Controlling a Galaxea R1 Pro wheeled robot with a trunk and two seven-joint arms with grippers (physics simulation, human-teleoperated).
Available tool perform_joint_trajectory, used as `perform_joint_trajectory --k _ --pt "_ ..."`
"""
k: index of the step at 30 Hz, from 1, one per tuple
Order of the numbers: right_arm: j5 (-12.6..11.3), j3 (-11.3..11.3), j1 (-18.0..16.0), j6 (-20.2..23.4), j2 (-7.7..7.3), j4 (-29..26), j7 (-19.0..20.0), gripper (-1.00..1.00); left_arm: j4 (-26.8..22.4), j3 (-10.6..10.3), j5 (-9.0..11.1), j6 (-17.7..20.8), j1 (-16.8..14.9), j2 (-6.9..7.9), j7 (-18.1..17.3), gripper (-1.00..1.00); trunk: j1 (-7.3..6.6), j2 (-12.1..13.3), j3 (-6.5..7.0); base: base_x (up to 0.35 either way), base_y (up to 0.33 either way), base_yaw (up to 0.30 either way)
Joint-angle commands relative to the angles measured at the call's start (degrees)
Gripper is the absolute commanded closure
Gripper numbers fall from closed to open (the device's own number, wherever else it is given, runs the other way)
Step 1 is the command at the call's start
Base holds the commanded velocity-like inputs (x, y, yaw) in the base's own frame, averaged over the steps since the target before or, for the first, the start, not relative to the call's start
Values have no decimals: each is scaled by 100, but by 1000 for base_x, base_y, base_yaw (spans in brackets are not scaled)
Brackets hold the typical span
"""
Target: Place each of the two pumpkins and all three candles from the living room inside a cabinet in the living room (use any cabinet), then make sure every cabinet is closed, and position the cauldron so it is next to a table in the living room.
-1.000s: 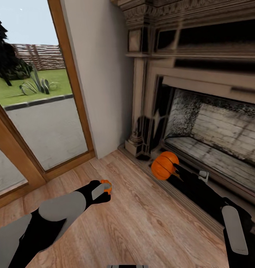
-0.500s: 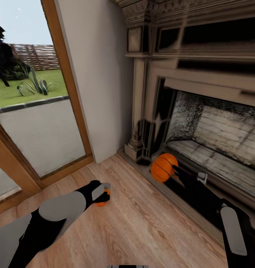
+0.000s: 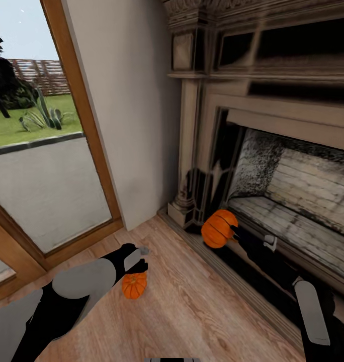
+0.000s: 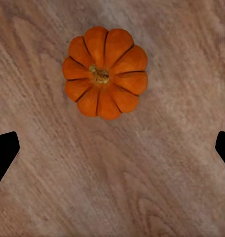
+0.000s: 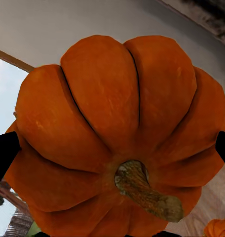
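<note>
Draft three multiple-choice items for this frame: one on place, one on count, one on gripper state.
1. Where is the smaller pumpkin?
A. on the wooden floor
B. inside the fireplace
C. in a drawer

2. How many pumpkins show?
A. one
B. two
C. three

3. How is the right gripper?
A. open, empty
B. shut on the larger pumpkin
C. shut on a candle

Key: 1 A, it lies on the planks beneath the open left gripper. 2 B, one down, one held. 3 B, that pumpkin sits between its fingers.
</note>
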Motion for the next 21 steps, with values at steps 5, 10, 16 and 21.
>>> perform_joint_trajectory --k 5,10,16,21 --pt "-55 351 639 29 -25 -351 853 100 -11 -44 60 7 -5 1 21 -100 0 -2 -5 21 0 0" --pt "-70 423 737 28 -14 -370 923 100 -9 -38 57 6 0 6 17 -100 0 -2 -5 6 0 0" --pt "-69 430 746 31 -19 -369 929 100 -9 -38 64 7 3 9 17 -100 0 -2 -5 230 0 0" --pt "-71 446 747 26 -18 -362 923 100 -9 -40 64 7 3 7 17 -100 0 -2 -5 163 0 0"
